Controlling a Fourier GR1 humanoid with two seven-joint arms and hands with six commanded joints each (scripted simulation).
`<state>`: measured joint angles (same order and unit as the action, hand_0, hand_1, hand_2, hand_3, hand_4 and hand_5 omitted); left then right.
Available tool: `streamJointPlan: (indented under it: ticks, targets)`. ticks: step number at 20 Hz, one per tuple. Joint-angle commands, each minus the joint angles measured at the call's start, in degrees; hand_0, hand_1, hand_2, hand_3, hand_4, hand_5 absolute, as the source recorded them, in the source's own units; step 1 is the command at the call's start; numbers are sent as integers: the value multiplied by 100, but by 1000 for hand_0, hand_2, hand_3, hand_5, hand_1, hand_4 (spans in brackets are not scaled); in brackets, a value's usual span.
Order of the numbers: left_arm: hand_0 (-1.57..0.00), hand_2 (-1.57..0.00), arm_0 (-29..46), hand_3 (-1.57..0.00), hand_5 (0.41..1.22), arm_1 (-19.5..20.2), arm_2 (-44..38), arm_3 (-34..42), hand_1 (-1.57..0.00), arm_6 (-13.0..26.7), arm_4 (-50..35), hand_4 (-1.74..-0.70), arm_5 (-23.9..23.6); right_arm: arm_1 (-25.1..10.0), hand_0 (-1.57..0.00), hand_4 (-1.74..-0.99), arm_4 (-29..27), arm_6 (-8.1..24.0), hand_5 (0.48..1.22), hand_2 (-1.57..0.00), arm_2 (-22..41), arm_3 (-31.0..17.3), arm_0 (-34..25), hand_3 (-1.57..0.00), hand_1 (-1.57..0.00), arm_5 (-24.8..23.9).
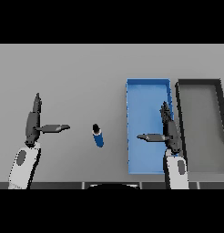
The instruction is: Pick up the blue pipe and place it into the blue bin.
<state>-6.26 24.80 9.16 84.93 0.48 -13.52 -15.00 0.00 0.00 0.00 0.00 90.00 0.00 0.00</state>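
Both arms raised, both hands spread.
The left hand and the right hand point straight fingers forward (thumbs jutting inward), grasping nothing.

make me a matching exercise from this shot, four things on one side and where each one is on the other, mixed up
Things:
1. blue pipe
2. blue bin
3. dark bin
4. right hand

Places:
A. furthest to the right on the table
B. on the bare table between the left hand and the blue bin
C. over the blue bin, fingers straight
D. right of the pipe, beside the dark bin

Pairs: 1-B, 2-D, 3-A, 4-C
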Motion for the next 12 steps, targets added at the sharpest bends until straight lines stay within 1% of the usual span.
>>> streamJointPlan:
  ticks: [1,6,7,8,10,11,12]
  targets:
    - [1,1,5,1,593,-5,1,8,1,-29,2,-966,-5,-3,1,-1205,-4,-4,629,1,-2,4,6,1,1,-2]
    - [1,1,16,1,593,-28,18,14,1,-27,23,-966,-38,-58,1,-1205,-47,-38,629,1,-42,1,42,1,1,43]
    - [1,1,194,1,593,359,153,40,1,-402,57,-966,554,-459,1,-1205,369,-527,629,1,97,222,244,1,1,112]
    - [1,1,294,1,592,591,239,-45,1,-617,116,-963,917,-666,1,-1201,624,-774,628,1,221,421,423,1,1,155]
    - [1,1,411,1,590,862,277,-36,1,-898,124,-959,1289,-791,1,-1197,929,-872,626,1,425,673,692,1,1,189]
    - [1,1,383,1,592,886,303,-126,1,-932,167,-959,1355,-828,1,-1193,989,-747,622,1,459,723,689,1,1,199]
    - [1,1,307,1,595,885,298,-191,1,-935,127,-961,1438,-832,1,-1196,1022,-692,623,1,470,796,693,1,1,171]
